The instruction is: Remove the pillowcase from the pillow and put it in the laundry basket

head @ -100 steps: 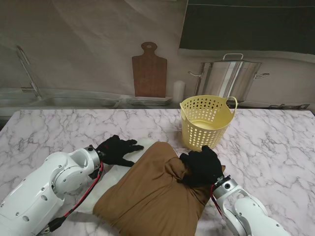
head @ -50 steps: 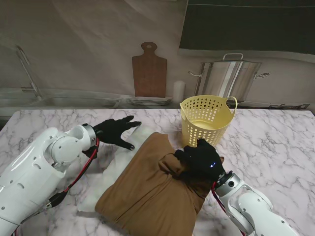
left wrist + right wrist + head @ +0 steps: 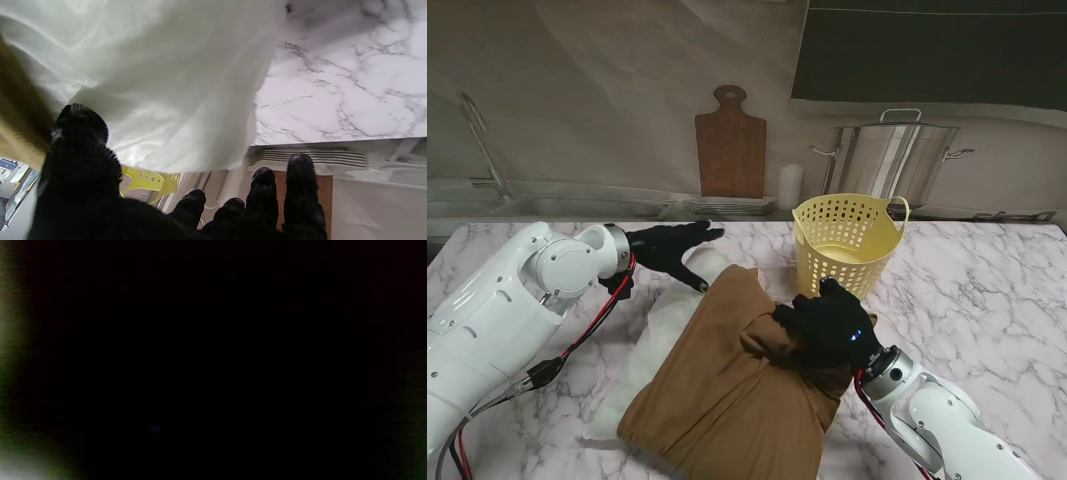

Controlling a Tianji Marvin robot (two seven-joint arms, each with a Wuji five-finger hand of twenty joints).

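Note:
A brown pillowcase (image 3: pixel 727 385) covers most of a white pillow (image 3: pixel 659 340) lying on the marble table (image 3: pixel 987 300). The pillow's bare white end pokes out on the left side and toward the far end. My right hand (image 3: pixel 832 325) is shut on a bunched fold of the pillowcase at its far right corner. My left hand (image 3: pixel 670 250) hovers with fingers spread above the pillow's far end, holding nothing. In the left wrist view the white pillow (image 3: pixel 150 76) fills much of the upper left, with brown cloth (image 3: pixel 16 126) at one edge. The right wrist view is dark. The yellow laundry basket (image 3: pixel 847 245) stands just beyond my right hand.
A steel stockpot (image 3: pixel 892 160), a wooden cutting board (image 3: pixel 730 145), a white cylinder (image 3: pixel 790 185) and a stack of plates (image 3: pixel 727 207) line the back counter. A sink with faucet (image 3: pixel 487 150) sits far left. Red and black cables (image 3: pixel 587 340) hang from my left arm.
My left hand has lifted off the pillow and moved farther from me, fingers spreading. My right hand has dragged the bunched pillowcase slightly toward the basket, baring more white pillow.

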